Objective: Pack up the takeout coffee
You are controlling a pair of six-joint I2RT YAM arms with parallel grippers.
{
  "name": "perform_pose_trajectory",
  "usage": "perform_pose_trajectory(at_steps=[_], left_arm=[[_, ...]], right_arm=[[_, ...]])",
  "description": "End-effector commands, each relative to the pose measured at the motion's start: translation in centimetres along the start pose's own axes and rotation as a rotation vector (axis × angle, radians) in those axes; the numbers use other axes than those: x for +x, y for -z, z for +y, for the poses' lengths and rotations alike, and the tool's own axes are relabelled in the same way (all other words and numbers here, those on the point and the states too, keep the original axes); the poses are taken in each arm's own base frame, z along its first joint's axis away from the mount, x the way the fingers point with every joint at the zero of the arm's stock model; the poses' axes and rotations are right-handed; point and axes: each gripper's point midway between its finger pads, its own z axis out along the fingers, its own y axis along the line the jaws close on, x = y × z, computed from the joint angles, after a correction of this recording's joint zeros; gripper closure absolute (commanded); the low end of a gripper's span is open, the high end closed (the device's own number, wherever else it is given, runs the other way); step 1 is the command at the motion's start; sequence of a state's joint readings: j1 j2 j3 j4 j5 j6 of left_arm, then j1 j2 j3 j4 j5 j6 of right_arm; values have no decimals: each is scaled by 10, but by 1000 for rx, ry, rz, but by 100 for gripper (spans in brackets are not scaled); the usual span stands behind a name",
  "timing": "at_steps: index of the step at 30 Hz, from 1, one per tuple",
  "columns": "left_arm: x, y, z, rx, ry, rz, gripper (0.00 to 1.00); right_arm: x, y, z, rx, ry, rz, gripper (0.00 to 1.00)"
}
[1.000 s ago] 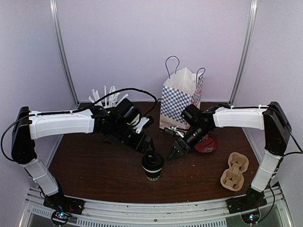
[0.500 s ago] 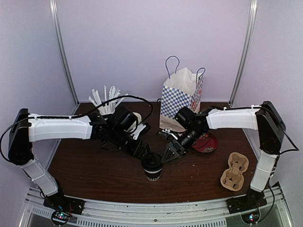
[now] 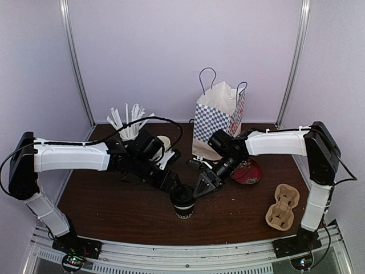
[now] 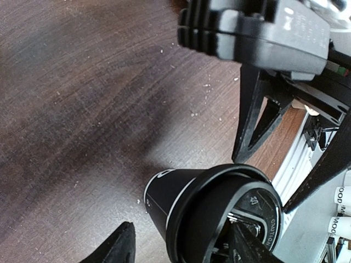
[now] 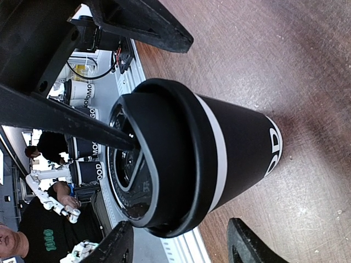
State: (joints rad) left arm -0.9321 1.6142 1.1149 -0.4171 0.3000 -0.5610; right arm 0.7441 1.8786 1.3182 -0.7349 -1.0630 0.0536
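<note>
While my left end effector (image 3: 175, 185) and right end effector (image 3: 201, 189) stand open, the takeout coffee (image 3: 183, 201) sits between each one's jaws.

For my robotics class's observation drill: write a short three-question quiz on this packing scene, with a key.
1. True or false: the takeout coffee stands upright with its lid on.
2. Which lies nearest the right arm's base? A) checkered paper bag B) cardboard cup carrier C) cup of straws
3. Are the left gripper and right gripper open or shut?
Key: 1 true; 2 B; 3 both open.
</note>
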Motion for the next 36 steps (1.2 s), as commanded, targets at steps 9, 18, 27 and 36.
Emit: perform_pose_trajectory(at_steps=[9, 18, 27, 36], left_arm=[[52, -23, 35, -78, 80, 127, 44], [73, -32, 49, -123, 107, 161, 45], [77, -35, 43, -116, 98, 158, 46], [74, -32, 44, -125, 103, 133, 46]], right_arm=[[26, -13, -90, 394, -53, 105, 44], [24, -17, -113, 480, -73, 157, 45], [2, -5, -87, 444, 49, 132, 45], [-8, 15, -36, 347, 207, 96, 25]])
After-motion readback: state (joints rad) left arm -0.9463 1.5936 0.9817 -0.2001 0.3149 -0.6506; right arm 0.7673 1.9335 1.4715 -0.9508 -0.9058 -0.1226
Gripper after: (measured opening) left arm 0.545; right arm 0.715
